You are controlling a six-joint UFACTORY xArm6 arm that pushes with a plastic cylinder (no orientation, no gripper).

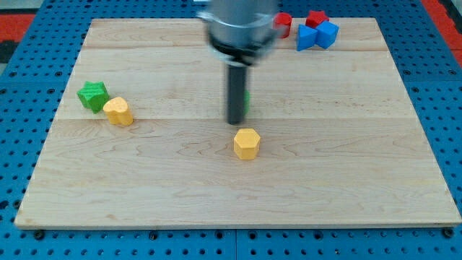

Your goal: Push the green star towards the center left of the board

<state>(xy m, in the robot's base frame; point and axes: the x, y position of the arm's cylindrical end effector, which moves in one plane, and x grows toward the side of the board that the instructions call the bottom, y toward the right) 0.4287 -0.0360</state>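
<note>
my bare tip (235, 122), holding nothing, sits mid-board, the green star (93, 95) well off toward the view's left.

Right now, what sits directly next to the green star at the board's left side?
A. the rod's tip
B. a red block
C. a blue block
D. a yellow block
D: a yellow block sits against the lower right side of the green star, while my tip is near the board's middle, just above the yellow hexagon.
</note>
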